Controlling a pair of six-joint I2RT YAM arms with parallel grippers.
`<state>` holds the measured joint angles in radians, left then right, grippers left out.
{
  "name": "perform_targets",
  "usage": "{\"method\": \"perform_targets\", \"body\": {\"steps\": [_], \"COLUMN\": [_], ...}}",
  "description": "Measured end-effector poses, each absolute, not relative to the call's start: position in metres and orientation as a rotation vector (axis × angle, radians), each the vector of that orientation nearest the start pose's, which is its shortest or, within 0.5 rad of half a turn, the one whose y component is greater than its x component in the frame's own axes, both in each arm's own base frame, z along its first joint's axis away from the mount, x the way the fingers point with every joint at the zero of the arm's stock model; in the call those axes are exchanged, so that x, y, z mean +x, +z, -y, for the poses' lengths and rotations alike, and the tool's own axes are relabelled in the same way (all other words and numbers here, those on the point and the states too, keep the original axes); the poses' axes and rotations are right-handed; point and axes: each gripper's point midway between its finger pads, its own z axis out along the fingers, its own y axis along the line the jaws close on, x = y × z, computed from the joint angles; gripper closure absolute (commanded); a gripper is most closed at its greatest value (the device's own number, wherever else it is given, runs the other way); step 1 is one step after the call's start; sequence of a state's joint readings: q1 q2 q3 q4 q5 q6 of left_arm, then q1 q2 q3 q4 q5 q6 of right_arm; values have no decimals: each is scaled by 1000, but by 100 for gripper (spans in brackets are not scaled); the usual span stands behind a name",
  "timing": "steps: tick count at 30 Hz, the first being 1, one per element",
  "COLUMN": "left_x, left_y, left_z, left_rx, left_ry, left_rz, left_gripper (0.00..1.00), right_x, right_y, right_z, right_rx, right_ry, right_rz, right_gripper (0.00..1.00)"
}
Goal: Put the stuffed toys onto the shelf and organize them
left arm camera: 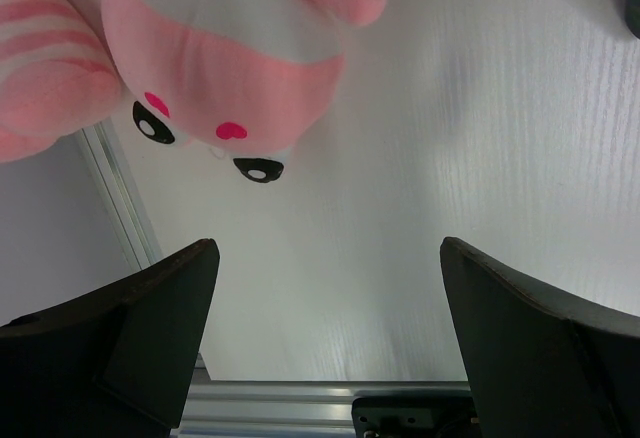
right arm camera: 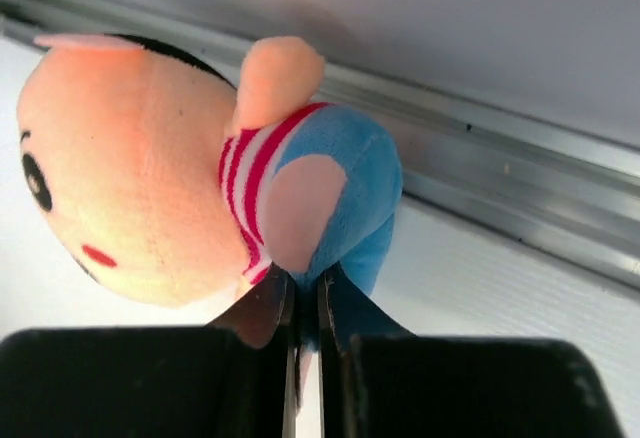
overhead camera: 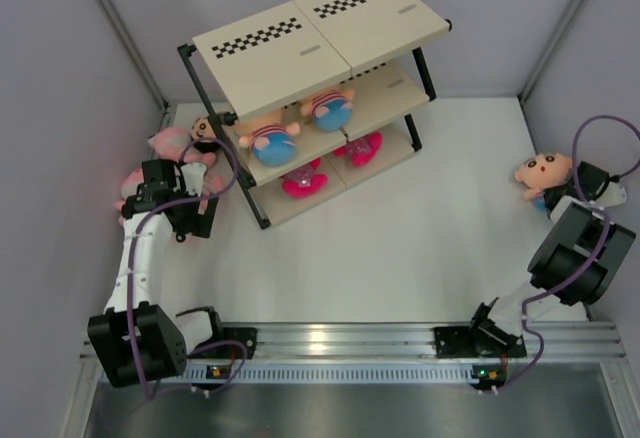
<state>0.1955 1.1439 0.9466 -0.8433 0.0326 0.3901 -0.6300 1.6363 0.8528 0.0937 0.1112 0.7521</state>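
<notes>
The shelf (overhead camera: pixel 320 33) stands at the back of the table. Two boy dolls (overhead camera: pixel 268 138) lie on its middle board and two pink toys (overhead camera: pixel 303 180) on its bottom board. At the right wall lies another boy doll (overhead camera: pixel 545 171), peach-faced with a striped shirt (right arm camera: pixel 130 188). My right gripper (right arm camera: pixel 305 283) is shut on its blue bottom. By the left wall lie pink toys (overhead camera: pixel 170 143) and a boy doll (overhead camera: pixel 205 130). My left gripper (left arm camera: pixel 330 258) hangs open over bare table, with nothing between its fingers. A pink toy's face (left arm camera: pixel 220 58) is just beyond it.
Grey walls close in the table on the left, back and right. A metal rail (right arm camera: pixel 520 198) runs along the wall foot behind the held doll. The aluminium base rail (overhead camera: pixel 340 343) with both arm mounts crosses the near edge.
</notes>
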Motion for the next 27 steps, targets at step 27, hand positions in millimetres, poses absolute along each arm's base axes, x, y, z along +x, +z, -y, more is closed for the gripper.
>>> {"method": "perform_targets", "body": {"steps": [27], "left_x": [249], "left_y": [130], "left_z": [-58], "left_rx": [271], "left_ry": [151], "left_rz": [-2603], "left_gripper": [1], "right_x": [371], "right_y": [329], "right_z": [-77], "right_rx": [668], "right_ry": [682], "right_rz": [-1639], "right_gripper": [100]}}
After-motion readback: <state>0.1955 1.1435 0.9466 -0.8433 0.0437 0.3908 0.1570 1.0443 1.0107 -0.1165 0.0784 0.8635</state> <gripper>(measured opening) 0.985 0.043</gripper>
